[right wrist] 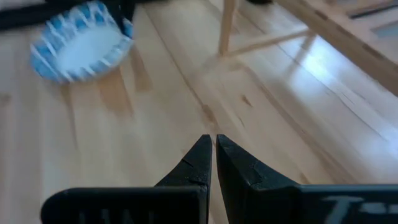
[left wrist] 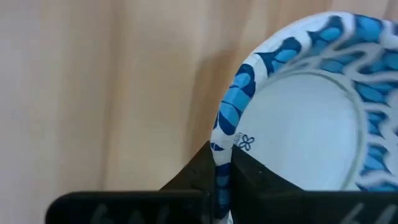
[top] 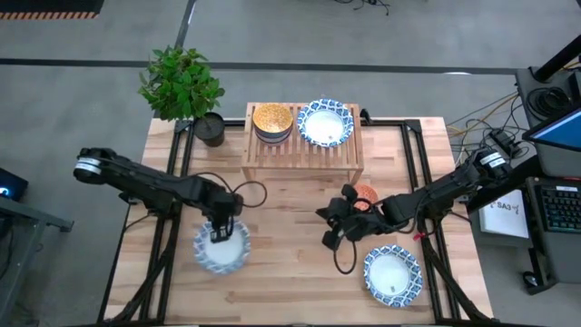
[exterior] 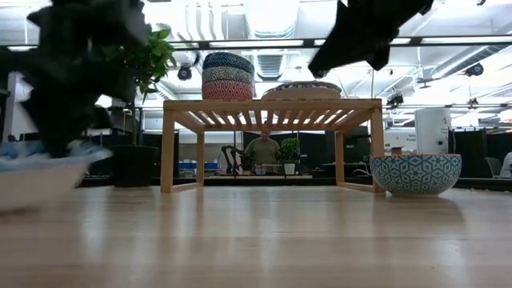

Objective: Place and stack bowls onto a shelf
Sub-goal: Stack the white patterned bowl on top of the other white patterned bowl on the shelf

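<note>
Shelf [top: 302, 150] holds stacked small bowls [top: 272, 122], wide bowl [top: 325, 123].

no readable text, labels or numbers anywhere

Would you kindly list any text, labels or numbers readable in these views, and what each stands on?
No text can be read.
Small dark mark on the bowl's rim beside the left hand: a blurred emblem, not letters.
White sheet right of the table: marks too small to read.
</note>
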{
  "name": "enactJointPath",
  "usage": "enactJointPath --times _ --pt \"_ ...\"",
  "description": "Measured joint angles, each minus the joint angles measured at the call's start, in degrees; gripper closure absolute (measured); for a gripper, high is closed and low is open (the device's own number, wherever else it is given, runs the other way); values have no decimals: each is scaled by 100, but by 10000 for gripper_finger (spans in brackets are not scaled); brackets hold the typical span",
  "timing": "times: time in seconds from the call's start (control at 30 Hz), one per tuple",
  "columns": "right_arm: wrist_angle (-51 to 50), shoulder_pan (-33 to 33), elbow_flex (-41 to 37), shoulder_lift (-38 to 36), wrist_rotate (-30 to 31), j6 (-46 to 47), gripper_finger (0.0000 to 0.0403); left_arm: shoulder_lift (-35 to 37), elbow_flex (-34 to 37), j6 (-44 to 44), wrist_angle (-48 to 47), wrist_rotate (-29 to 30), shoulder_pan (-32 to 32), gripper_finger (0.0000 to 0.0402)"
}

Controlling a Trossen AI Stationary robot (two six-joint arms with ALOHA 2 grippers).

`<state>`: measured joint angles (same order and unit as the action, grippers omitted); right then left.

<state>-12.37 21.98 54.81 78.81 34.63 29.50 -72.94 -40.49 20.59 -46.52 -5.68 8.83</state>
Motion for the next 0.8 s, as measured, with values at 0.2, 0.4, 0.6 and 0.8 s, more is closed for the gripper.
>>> enactJointPath --times 0.2,0.4,0.6,0.8 --pt "1025 0 -120 5 -11 -615 390 59 -978 612 27 1127 2 398" --pt "1516 -5 -128 142 28 -922 388 -2 -1833 676 102 2257 53 401" --pt "2255 0 -127 538 607 -1682 373 -167 -2083 508 662 2619 142 401" --pt "2878 -35 -127 758 575 -1545 330 -428 -2081 637 704 2623 167 401"
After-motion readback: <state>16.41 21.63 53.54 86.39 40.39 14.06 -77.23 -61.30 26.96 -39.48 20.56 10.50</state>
